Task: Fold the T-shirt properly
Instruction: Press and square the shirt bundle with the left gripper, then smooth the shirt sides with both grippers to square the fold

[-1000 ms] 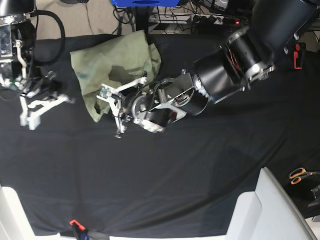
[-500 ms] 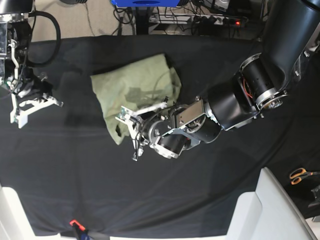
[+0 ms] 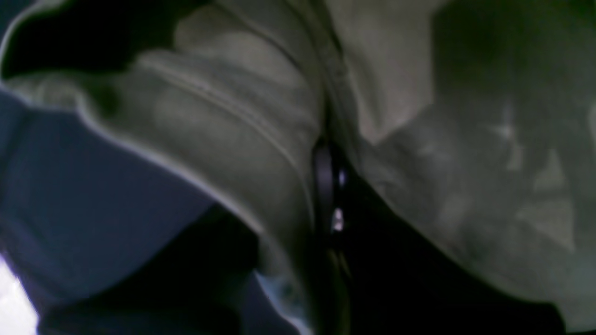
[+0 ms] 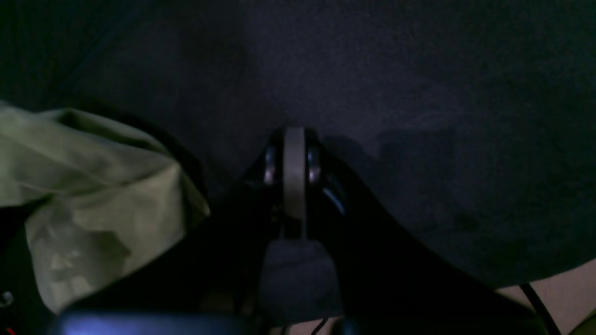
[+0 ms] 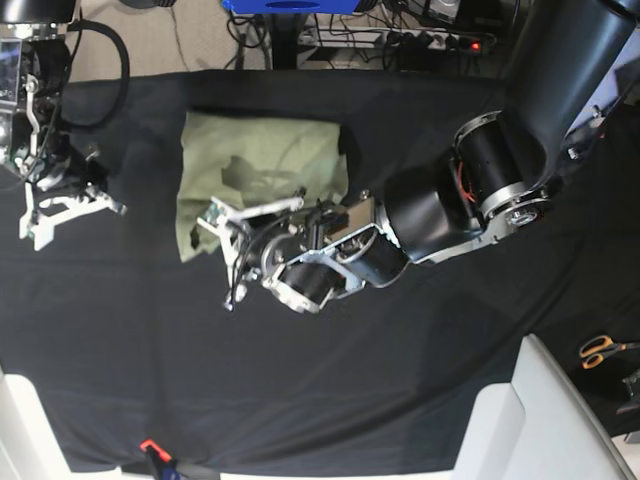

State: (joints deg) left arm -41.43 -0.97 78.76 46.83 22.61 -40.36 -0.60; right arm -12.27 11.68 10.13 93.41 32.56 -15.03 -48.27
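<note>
While clamped between left gripper (image 5: 222, 222) jaws: one T-shirt (image 5: 265, 160) | right gripper (image 5: 45, 212) closed, empty, well apart.

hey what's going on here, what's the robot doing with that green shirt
A two-armed robot is folding a T-shirt on a black table cloth. The left gripper is shut on the shirt's near edge; the wrist view shows fabric bunched around its fingers. The shirt lies crumpled in a rough rectangle, not yet neatly folded. The right gripper is shut and empty, off to the side over the cloth, apart from the shirt.
</note>
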